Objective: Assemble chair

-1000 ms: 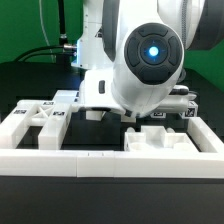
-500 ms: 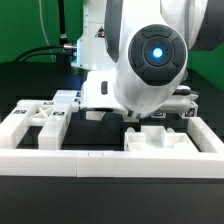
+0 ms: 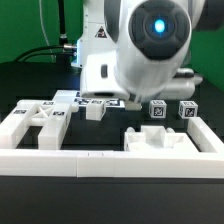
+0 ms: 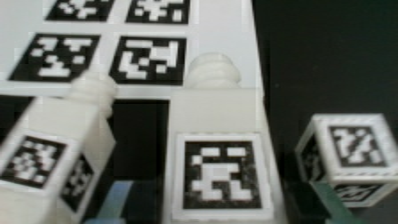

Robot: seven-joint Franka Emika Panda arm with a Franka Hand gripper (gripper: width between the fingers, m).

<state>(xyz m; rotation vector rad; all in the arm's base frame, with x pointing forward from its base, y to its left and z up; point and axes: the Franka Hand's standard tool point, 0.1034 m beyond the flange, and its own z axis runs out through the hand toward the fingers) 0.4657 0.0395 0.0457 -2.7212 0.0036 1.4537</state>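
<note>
While the arm (image 3: 150, 50) masks the fingers (image 3: 131, 103) outside, the wrist view shows chair legs (image 4: 222, 150) just beside the marker board (image 4: 125, 45). The fingers grip something.

Looks like a robotics lab bench. Shows a white robot arm (image 3: 140, 60) at 12 o'clock of the exterior view, a green backdrop (image 3: 25, 25) and loose cables (image 3: 40, 50) at 10 o'clock, and a black table (image 3: 110, 200). Carries square black-and-white tags on the marker board (image 4: 107, 40) and on the white plastic pieces (image 3: 160, 142).
</note>
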